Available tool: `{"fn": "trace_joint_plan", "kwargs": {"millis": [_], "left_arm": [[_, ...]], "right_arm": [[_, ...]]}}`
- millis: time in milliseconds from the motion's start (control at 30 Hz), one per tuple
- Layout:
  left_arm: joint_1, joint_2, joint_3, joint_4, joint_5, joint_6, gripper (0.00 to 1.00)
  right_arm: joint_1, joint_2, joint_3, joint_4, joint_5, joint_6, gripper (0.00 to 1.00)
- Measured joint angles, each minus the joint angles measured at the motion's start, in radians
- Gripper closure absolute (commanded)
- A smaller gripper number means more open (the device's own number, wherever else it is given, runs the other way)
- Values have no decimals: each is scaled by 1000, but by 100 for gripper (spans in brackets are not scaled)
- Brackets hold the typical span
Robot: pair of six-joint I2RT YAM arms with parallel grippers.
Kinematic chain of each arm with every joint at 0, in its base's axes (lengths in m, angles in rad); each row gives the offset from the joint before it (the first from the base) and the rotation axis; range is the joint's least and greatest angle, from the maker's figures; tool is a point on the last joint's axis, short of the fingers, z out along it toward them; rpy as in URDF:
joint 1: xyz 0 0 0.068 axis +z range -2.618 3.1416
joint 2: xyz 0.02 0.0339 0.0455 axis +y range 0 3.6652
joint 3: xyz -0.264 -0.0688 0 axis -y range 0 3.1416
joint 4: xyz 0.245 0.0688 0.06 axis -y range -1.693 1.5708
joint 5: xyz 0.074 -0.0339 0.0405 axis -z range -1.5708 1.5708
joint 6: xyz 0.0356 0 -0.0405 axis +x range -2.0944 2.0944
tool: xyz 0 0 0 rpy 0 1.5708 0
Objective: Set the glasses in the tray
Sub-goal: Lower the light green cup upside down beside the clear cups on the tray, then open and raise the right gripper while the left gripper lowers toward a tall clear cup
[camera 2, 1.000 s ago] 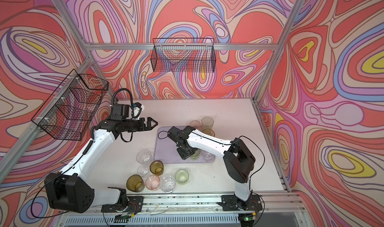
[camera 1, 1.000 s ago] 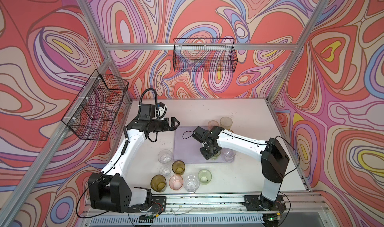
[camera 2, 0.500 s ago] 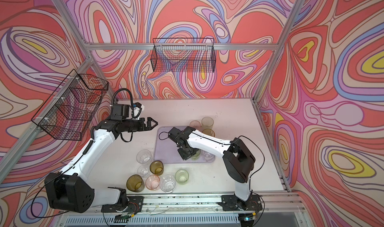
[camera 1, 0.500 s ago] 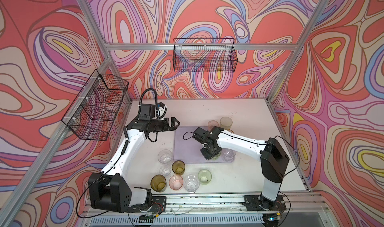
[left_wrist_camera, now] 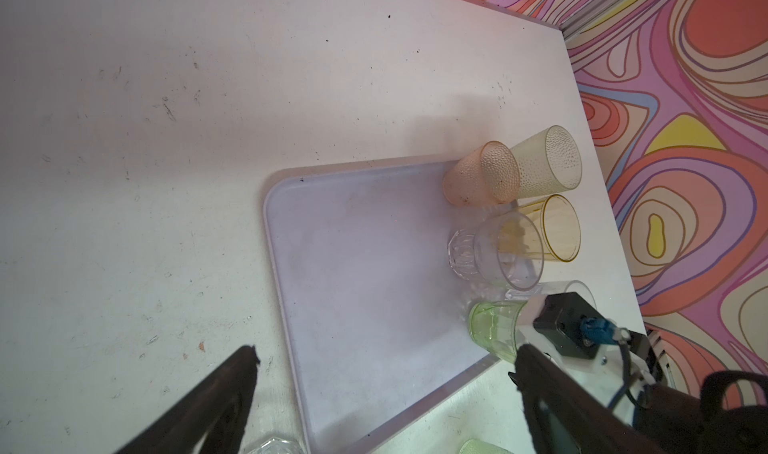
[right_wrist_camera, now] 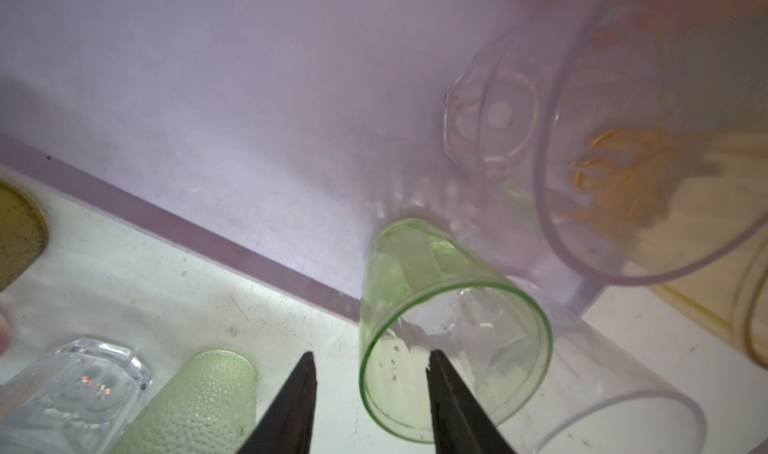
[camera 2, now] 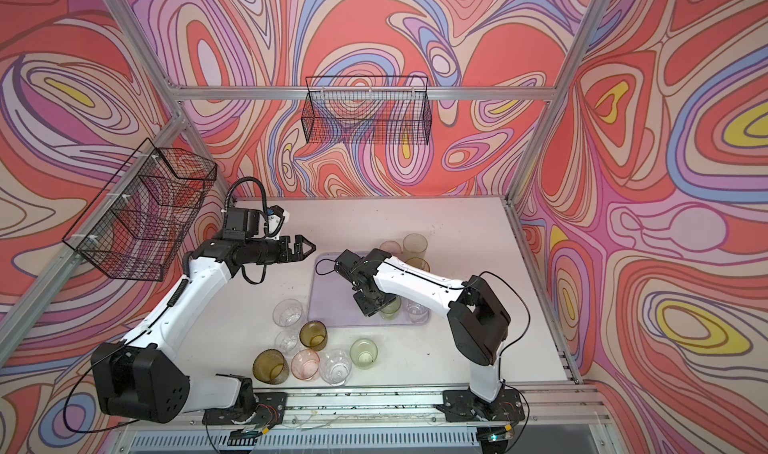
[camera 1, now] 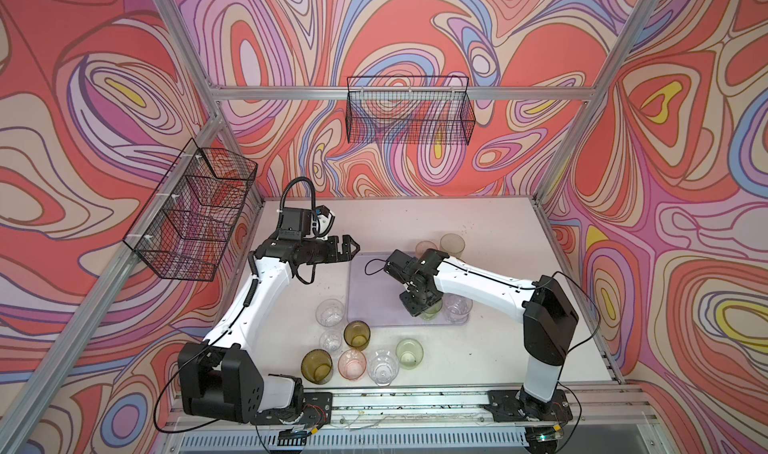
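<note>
1. Glasses [camera 1: 356, 334], small see-through plastic cups in clear, pink, pale green and olive-brown, stand in a bunch on the white table [camera 1: 478, 231]. They are just in front of the left end of the flat, pale lilac plastic tray [camera 1: 374, 289]. None of this bunch is in the tray yet.
2. Over on the left side, the left pincer [camera 1: 354, 249] hangs in the air by the tray's back left corner. Its jaws are wide and hold nothing.
3. The tray's left part is bare.
4. The right pincer [right_wrist_camera: 370, 358] is low over the tray's front right part. Its jaws are partly apart. One finger is inside the bright green ribbed glass [right_wrist_camera: 436, 306] and one is outside, with the wall between them. They do not seem to squeeze it.
5. This green glass stands in the tray, near the front rim, just beside a clear plastic glass [camera 1: 457, 306].
6. What could go wrong: if the pincer lifts at a slant, the inside finger could catch the rim and tip the glass over. A sideways bump could knock it into the clear one or over the low rim.
7. The green glass points mouth up, with its bottom on the tray. Its long line runs straight up and down, so it looks steady for now.
</note>
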Motion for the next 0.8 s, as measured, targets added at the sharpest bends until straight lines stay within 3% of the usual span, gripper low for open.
{"fn": "trace_joint_plan", "kwargs": {"millis": [600,800], "left_arm": [[-2,29,129,-169,-148,-16,0],[-2,26,160,-269,-225,-53,0]], "right_arm": [[-9,-192,21,89,158,-14,40],[-40,-302,-50,194,190,-18,42]]}}
